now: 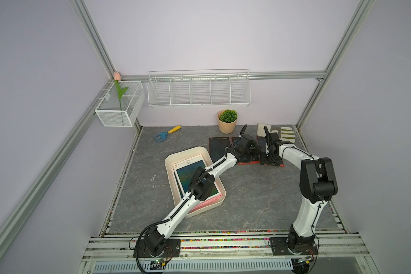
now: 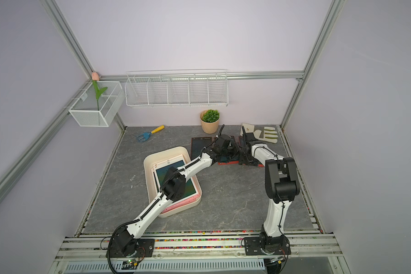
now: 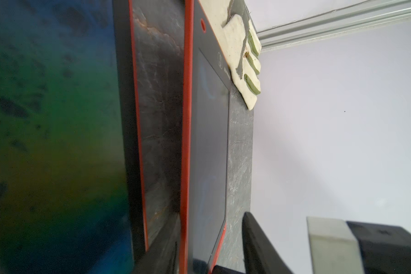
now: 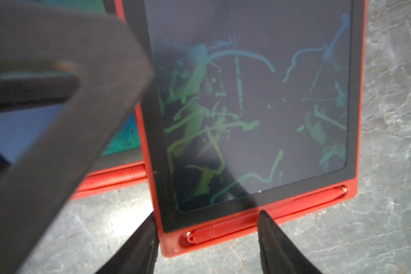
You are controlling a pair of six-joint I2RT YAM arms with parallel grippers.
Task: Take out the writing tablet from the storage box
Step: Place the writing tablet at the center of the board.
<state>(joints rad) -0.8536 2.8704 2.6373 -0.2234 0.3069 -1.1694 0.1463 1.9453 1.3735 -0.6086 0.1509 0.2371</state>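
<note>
Tablet (image 4: 247,106), red-framed, lies flat near the table's (image 1: 247,201) far right corner, outside the box (image 1: 176,158); the right gripper (image 4: 207,213) straddles its lower edge, jaws apart, seemingly to square it, while the left gripper is partly open.

Left arm (image 1: 195,187) is stretched long and low from its base, reaching diagonally across toward the far right, its gripper (image 2: 230,151) down near the tabletop with its jaws partly open. Right arm (image 1: 316,182) is folded high at the elbow, forearm angled down and inward. Right gripper (image 4: 207,239) points down with its black fingers (image 4: 274,239) spread apart, close beside the left one.
</note>
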